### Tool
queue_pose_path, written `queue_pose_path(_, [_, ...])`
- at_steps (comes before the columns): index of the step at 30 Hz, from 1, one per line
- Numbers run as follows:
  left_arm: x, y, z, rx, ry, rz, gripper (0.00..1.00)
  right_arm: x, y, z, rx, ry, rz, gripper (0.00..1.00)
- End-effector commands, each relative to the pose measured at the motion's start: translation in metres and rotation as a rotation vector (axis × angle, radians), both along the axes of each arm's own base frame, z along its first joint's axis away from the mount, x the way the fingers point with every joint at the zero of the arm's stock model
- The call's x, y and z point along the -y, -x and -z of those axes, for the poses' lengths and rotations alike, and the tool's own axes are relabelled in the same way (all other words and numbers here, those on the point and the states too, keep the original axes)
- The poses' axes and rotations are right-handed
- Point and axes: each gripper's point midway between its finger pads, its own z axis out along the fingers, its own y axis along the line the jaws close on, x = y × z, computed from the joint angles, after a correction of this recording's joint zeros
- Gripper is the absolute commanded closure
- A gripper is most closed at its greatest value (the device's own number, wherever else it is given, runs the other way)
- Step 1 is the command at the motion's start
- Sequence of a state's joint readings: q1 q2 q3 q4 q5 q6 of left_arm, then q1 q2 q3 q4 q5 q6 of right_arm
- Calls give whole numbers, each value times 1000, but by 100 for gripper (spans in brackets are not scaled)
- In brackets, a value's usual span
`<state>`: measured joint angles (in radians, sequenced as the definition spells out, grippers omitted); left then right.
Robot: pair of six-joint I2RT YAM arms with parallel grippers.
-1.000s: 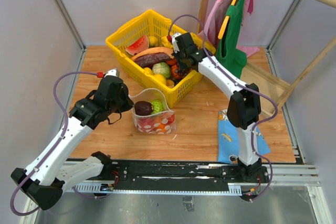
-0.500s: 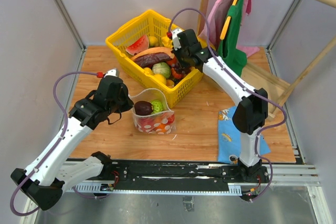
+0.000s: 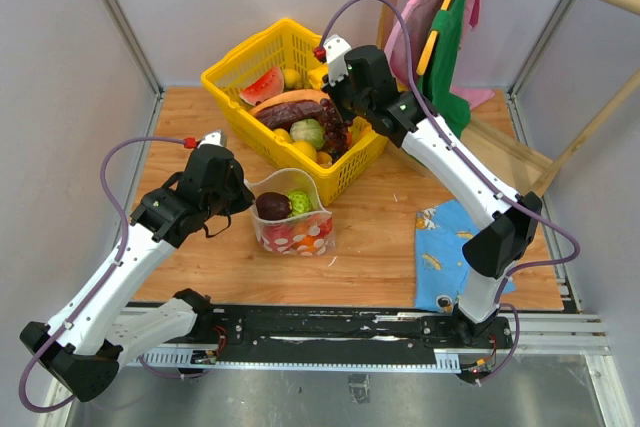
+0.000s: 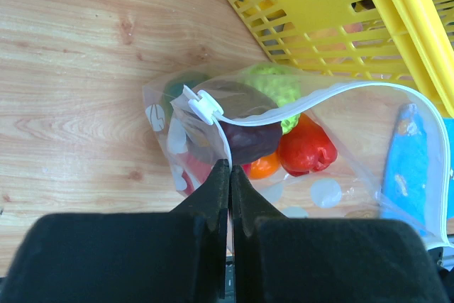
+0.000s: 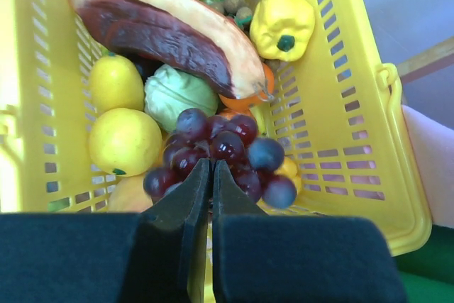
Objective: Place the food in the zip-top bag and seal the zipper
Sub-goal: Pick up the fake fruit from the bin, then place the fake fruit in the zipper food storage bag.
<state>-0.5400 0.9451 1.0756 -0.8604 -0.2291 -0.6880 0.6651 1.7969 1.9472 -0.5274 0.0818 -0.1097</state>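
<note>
**Wooden tabletop, grapes over the basket, bag held open**

Wooden table (image 3: 380,227) with plain grey walls around it, and a yellow plastic mesh basket (image 3: 228,65) at the far middle, loaded with toy food. From the right wrist view you can make out a yellow lemon (image 5: 124,140), a pale green cabbage (image 5: 177,94), a yellow bell pepper (image 5: 281,23) and a long brown-and-orange slice (image 5: 163,30).

The right gripper (image 5: 211,168) hangs over the basket's right half with its fingers pinched together on a bunch of dark purple grapes (image 5: 227,147), which dangles right at the fingertips.

Just near of the basket, the clear dotted zip-top bag (image 3: 295,232) stands on the table with its mouth gaping. The left gripper (image 4: 229,172) is clamped tight on the bag's left rim, right beside the little white slider (image 4: 201,106). The pale zipper strip (image 4: 340,90) curves away to the right, unsealed.

Inside the bag are a dark purple fruit (image 3: 272,206), a bumpy green piece (image 3: 298,201), a red pepper (image 4: 305,150) and an orange bit (image 4: 264,167).

A blue patterned cloth (image 3: 445,247) lies near right, well apart from the bag.
</note>
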Motion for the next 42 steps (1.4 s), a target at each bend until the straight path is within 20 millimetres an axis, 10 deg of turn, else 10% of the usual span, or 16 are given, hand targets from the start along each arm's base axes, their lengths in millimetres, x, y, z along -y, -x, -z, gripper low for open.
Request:
queue_pose_path(1, [1,-2,-10,41,26,-1,100,-13,21,-48,110,-73,-72,99])
queue_pose_path(28, [4,-3,-3,28,41,-1,100,-60,152,-169,355,-269,-426,99])
queue_pose_path(34, [3,-1,-3,26,46,-5,100,-75,180,-162,330,-275,-501,99])
queue_pose_path(42, [2,1,-5,32,52,-10,100,-89,203,-99,166,-212,-550,99])
